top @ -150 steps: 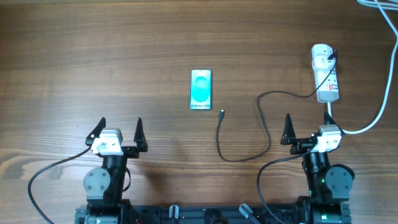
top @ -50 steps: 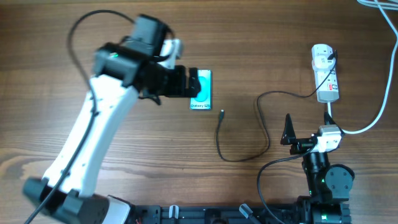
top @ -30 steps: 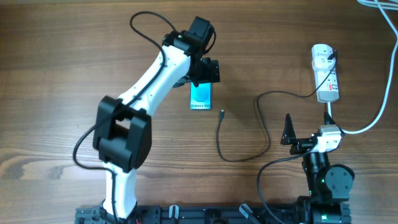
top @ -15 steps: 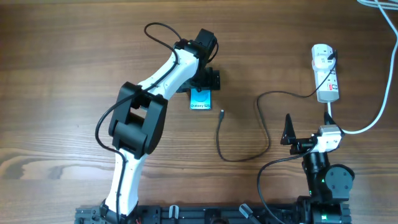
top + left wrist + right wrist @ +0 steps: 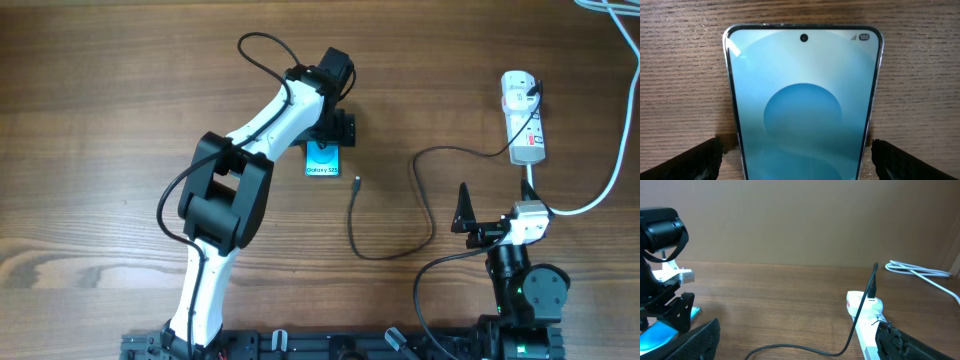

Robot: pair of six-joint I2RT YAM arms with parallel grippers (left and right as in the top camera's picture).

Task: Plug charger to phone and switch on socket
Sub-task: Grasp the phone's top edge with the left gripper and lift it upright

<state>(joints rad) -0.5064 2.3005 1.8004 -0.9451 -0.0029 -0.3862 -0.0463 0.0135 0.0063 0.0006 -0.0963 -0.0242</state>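
The phone [image 5: 323,162] lies flat mid-table, cyan screen up, white text strip at its near end. My left gripper [image 5: 327,138] hangs over its far half, open. In the left wrist view the phone [image 5: 802,95] fills the middle and the left gripper's [image 5: 800,162] fingers stand on either side of it, not touching. The charger's connector tip [image 5: 357,181] lies right of the phone. Its black cable [image 5: 428,215] loops to the white adapter [image 5: 518,88] on the socket [image 5: 527,135]. My right gripper [image 5: 495,212] rests open and empty near the front edge.
A thicker white cable [image 5: 612,180] runs from the socket's near end up along the right edge. In the right wrist view the socket [image 5: 871,330], the black cable [image 5: 860,322], the white cable [image 5: 920,271] and the left arm [image 5: 662,255] show over the open right gripper [image 5: 800,347].
My left arm has moved from its rest place at the front left and reached over the phone, then come down low over it. The right arm, cable and socket have not moved.
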